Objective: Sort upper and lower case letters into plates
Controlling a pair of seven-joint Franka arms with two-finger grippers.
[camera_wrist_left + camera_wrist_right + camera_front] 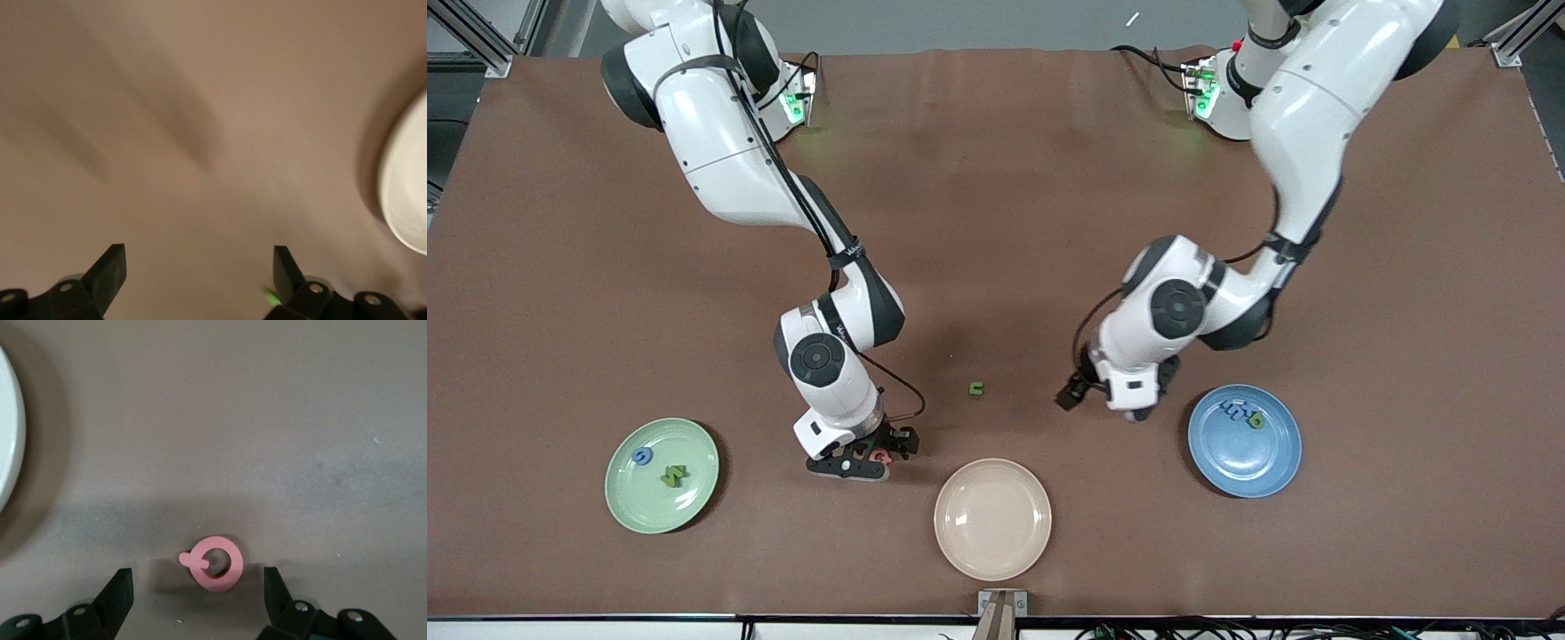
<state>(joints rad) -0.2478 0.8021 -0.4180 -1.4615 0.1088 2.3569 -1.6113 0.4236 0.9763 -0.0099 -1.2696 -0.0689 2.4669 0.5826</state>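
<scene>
Closest to the front camera sits the cream plate, bare. My right gripper hangs low with fingers spread wide around the pink letter, not gripping it. My left gripper is open and holds nothing beside the blue plate, which carries what look like blue and green letters. I see two letters on the mint plate; one green letter lies between the arms.

I see a brown table. On it lie three plates: green, cream, blue. A green letter and a pink letter lie directly on the table.
</scene>
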